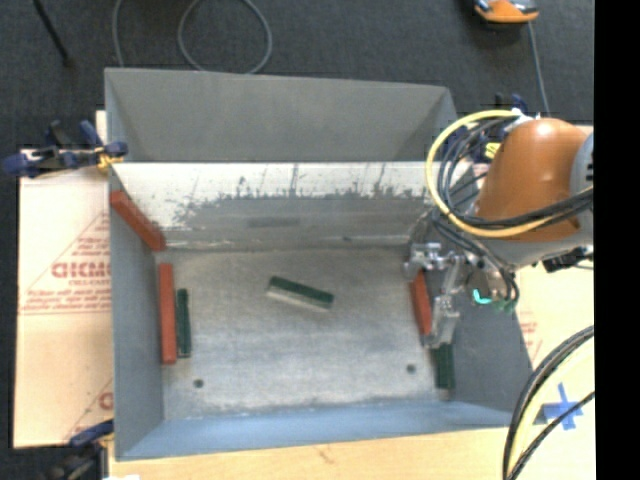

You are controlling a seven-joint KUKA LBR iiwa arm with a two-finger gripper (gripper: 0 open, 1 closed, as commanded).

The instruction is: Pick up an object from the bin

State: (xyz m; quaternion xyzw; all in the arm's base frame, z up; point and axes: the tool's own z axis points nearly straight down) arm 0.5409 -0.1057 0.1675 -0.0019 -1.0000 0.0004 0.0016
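you've got the claw (445,326) low at the right wall of the scuffed grey bin (280,118), beside a red bar (422,303) and green bar (443,368); spread or pressed together, can't tell. green block (300,294), maybe grey-topped, lies mid-floor. dark carpet (330,18) all round.

Rounded orange cover (530,173) above the gripper (441,328), looped with yellow and black cables (447,163). Silvery metal bracket (432,258) at the gripper, 1 small teal spot (483,295) beside it.

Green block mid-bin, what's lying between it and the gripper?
Camera view: bare bin floor from the green block up to a red strip beside the gripper.
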